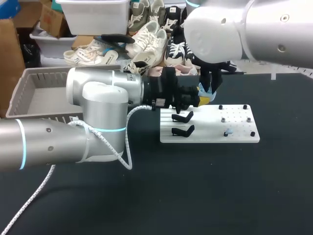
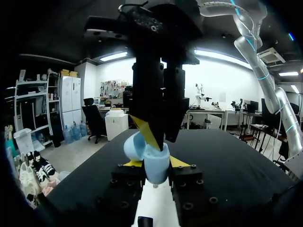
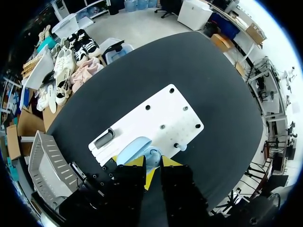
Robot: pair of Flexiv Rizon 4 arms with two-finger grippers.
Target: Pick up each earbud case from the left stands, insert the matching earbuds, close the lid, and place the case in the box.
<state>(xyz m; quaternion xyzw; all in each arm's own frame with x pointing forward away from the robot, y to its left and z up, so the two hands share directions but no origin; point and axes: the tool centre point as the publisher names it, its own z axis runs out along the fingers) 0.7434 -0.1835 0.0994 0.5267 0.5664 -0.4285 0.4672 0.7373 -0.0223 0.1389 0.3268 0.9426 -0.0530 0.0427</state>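
- The pale blue earbud case (image 2: 156,166) is in the air above the white board (image 1: 205,133), clear of its surface; we cannot fix which part of the board lies under it
- The left gripper (image 1: 199,100) is clamped on the case: in the left wrist view both yellow tips press the body from opposite sides
- The lid (image 2: 132,145) stands open, swung up and back beside the body
- The right gripper (image 3: 152,161) hangs straight down over the board, its end at the open mouth of the case; it is gripping something, but we cannot tell what, since the case hides that spot
- The left arm (image 1: 98,103) comes in level from the board's left side; the right arm (image 1: 254,24) comes in from beyond the board's far right corner and stands high over it
- Two black stands (image 1: 182,117) sit at the left end of the board, one nearer us than the other
- Black pegs (image 1: 220,107) are spread over the right half of the board
- A small pale piece (image 1: 227,132) lies near the board's near right corner, just beside a peg; it is too small to identify
- The grey basket (image 1: 63,70) sits well to the left of the board, partly hidden by the left arm
- The board lies flat on the black table (image 1: 195,191)
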